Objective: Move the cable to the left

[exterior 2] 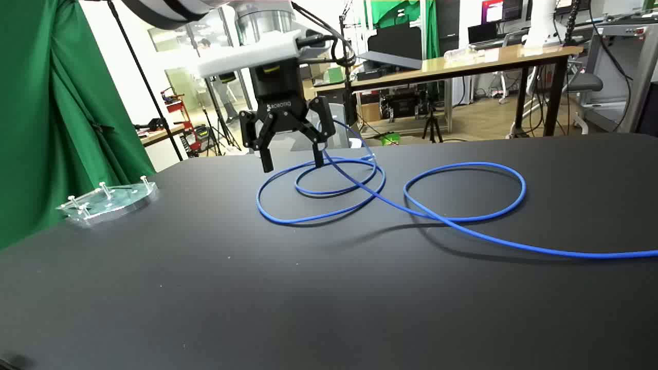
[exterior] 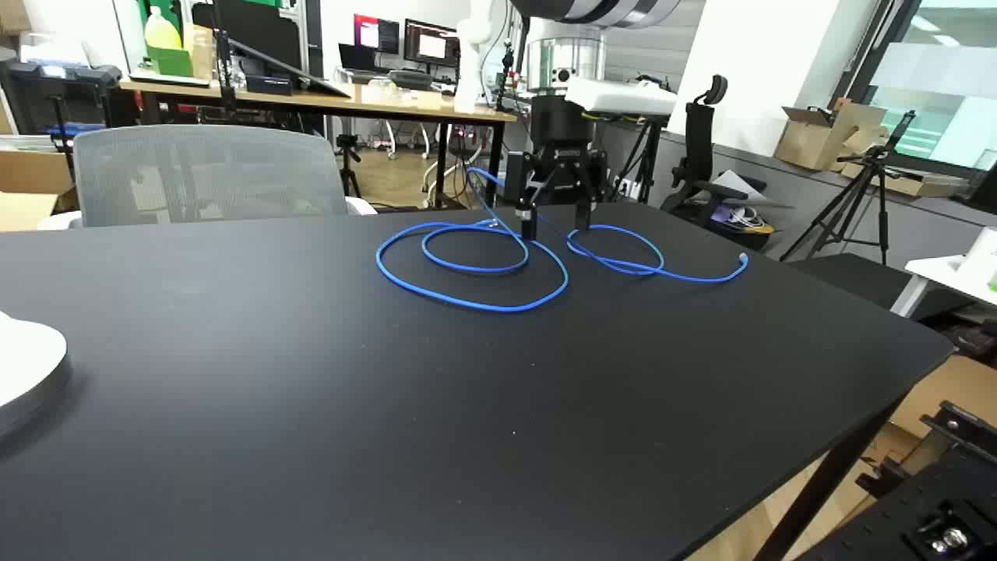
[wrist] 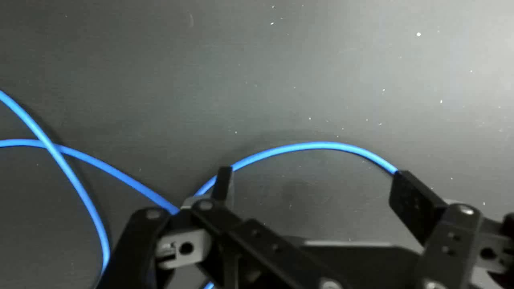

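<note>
- The black two-fingered gripper [exterior 2: 292,162] points downward over the table, its fingers [wrist: 415,204] spread wide, with a broad gap between the tips.
- The bright blue, thin, flexible cable [exterior: 502,309] lies in large, loose loops on the flat black tabletop [exterior: 350,421], near and partly beneath the gripper.
- In both exterior views two of its loops sit one inside the other, and a further loop lies off to the side, where the cable crosses itself.
- One stretch of the cable rises off the tabletop in an arch close by the gripper — whether the two touch, I cannot tell.
- In the wrist view a curve of the cable spans the gap between the fingertips, seen from above, and two lengths cross toward the left of that view.
- In an exterior view one run of the cable ends in a small pale tip [exterior: 743,257] near the table's edge.
- A clear, flat plate with upright metallic bolts [exterior 2: 110,202] rests on the tabletop near its edge, well apart from the cable — a green fabric curtain [exterior 2: 46,118] hangs behind it.
- A white, round-edged object [exterior: 31,362] is cut off by the border of an exterior view.
- Beyond the tabletop stand a grey mesh-backed chair [exterior: 210,175] and a wooden-topped table [exterior: 389,104].
</note>
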